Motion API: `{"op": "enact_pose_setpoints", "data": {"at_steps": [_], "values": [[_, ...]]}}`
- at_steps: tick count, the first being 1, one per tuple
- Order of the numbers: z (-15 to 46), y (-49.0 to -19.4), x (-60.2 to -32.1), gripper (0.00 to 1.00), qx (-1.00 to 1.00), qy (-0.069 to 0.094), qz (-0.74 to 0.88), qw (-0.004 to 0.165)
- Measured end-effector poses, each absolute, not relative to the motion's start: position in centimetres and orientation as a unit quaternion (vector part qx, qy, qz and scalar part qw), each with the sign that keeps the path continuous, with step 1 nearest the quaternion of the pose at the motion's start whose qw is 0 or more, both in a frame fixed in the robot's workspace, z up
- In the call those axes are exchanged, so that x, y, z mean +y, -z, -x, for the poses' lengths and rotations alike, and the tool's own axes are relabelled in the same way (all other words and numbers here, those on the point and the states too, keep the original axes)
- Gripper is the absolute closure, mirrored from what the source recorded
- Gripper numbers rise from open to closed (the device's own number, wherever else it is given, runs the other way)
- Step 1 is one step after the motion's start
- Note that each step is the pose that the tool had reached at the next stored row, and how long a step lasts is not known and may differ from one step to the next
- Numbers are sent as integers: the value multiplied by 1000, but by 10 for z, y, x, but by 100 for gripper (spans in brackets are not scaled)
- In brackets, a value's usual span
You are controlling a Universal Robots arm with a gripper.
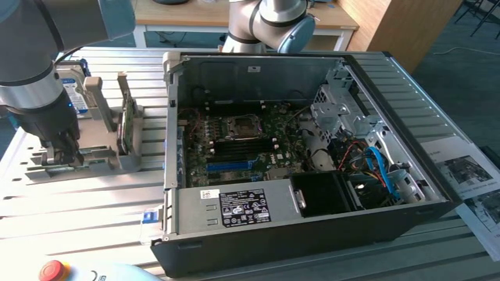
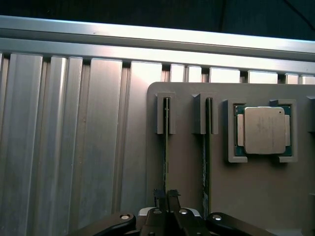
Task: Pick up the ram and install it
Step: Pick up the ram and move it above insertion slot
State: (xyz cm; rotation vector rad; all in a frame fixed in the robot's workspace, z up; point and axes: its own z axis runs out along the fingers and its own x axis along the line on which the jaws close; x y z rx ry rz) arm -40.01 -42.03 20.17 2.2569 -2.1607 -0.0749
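Ram [image 2: 166, 152] stands edge-on in its holder [image 2: 187, 182] slot. You get only a thin line of it, the near end hidden behind the gripper [image 2: 166, 195] — fingers pinched shut on it. Your arm [image 1: 31, 82] hangs wrist-down over the holder, at the exterior view's left.

The arm [image 1: 35, 35] reaches in from the exterior view's left, and its base [image 1: 270, 23] stands at the far side. The wrist [image 1: 31, 88] points straight down, with the gripper [image 1: 61, 153] hanging low and vertical under it. In the wrist view the two dark fingers [image 2: 173, 197] are very close together and pinch the thin edge of the ram [image 2: 166, 147] between them.
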Motion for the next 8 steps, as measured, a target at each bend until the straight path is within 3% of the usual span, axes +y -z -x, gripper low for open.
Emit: {"op": "enact_pose_setpoints", "data": {"at_steps": [8], "values": [[400, -210, -420, 89, -691, 24, -722, 8]]}}
